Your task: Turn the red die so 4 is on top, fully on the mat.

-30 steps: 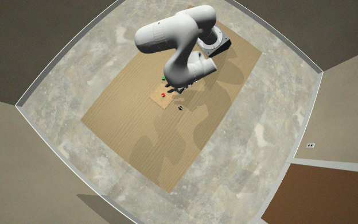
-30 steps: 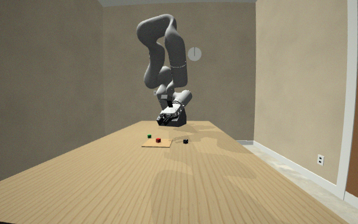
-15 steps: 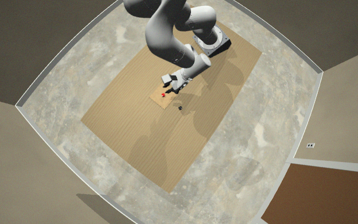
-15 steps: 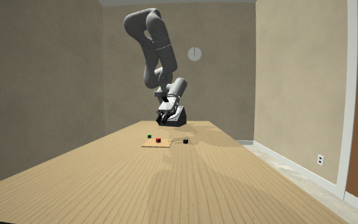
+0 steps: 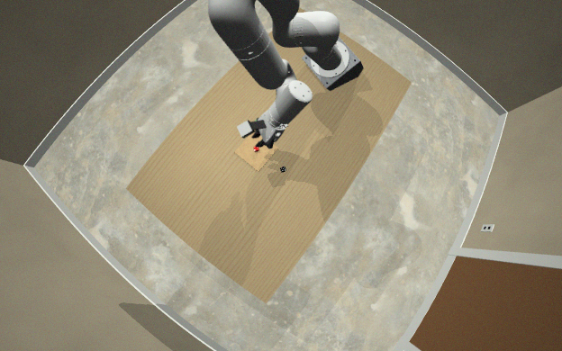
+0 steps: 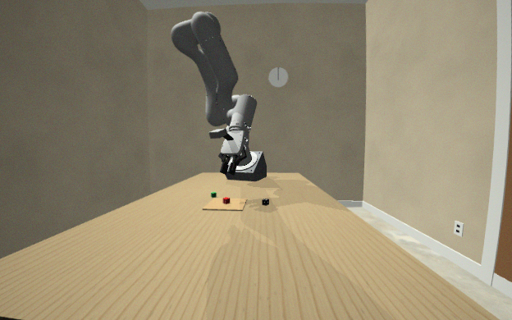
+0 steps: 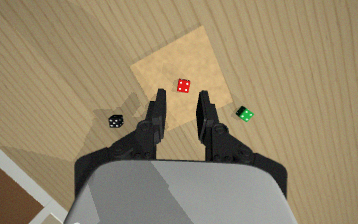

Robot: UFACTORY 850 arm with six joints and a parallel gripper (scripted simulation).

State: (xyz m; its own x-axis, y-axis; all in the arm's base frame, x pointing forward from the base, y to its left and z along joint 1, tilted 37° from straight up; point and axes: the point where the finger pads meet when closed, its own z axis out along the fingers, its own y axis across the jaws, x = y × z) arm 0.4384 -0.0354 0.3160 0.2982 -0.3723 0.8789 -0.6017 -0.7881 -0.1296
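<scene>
Wrist view: my gripper (image 5: 258, 139) (image 6: 227, 172) (image 7: 182, 100) stands partly open, empty, above the mat (image 5: 258, 164) (image 6: 215, 206) (image 7: 200, 50); the red die (image 5: 256, 148) (image 6: 226, 200) (image 7: 183, 86) lies there, apparently four-up. I judge the work not yet done; next, go down over the red die.

A pale grey, jointed robot arm (image 5: 252, 49) (image 6: 219, 61) rises high left of centre in the exterior view, folds over at its top, and drops toward the middle of the frame. Its wrist (image 5: 293, 99) (image 6: 244, 111) tilts. The black jaws (image 5: 264, 139) (image 6: 228, 165) point obliquely downward above the table, parted, with nothing gripped; in the wrist view they flank the frame's centre.
</scene>
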